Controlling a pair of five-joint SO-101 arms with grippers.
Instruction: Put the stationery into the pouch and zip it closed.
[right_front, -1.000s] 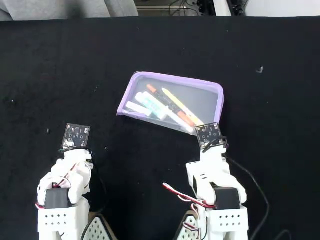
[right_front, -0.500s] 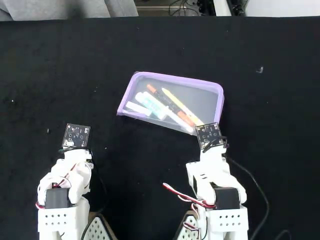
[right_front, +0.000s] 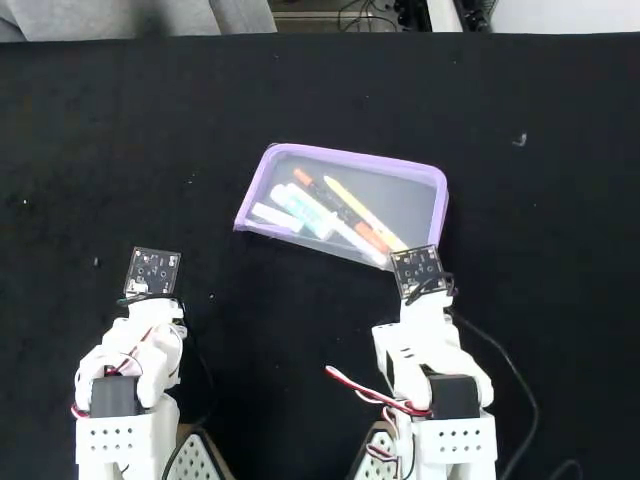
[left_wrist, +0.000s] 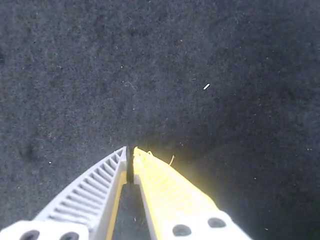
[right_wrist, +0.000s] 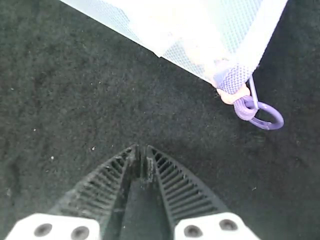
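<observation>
A purple-edged mesh pouch (right_front: 340, 203) lies flat in the middle of the black table, with several pens and markers (right_front: 335, 215) inside it. Its corner (right_wrist: 227, 80) carries a purple zipper ring (right_wrist: 260, 116), close in front of my right gripper (right_wrist: 141, 152), which is shut and holds nothing. In the high view the right arm (right_front: 418, 272) sits at the pouch's near right corner. My left gripper (left_wrist: 130, 152) is shut and holds nothing, over bare black cloth. The left arm (right_front: 153, 272) stands well to the near left of the pouch.
The black cloth (right_front: 520, 230) covers the whole table. Cables (right_front: 500, 360) trail beside the right arm's base. Both white arm bases (right_front: 120, 420) stand at the near edge.
</observation>
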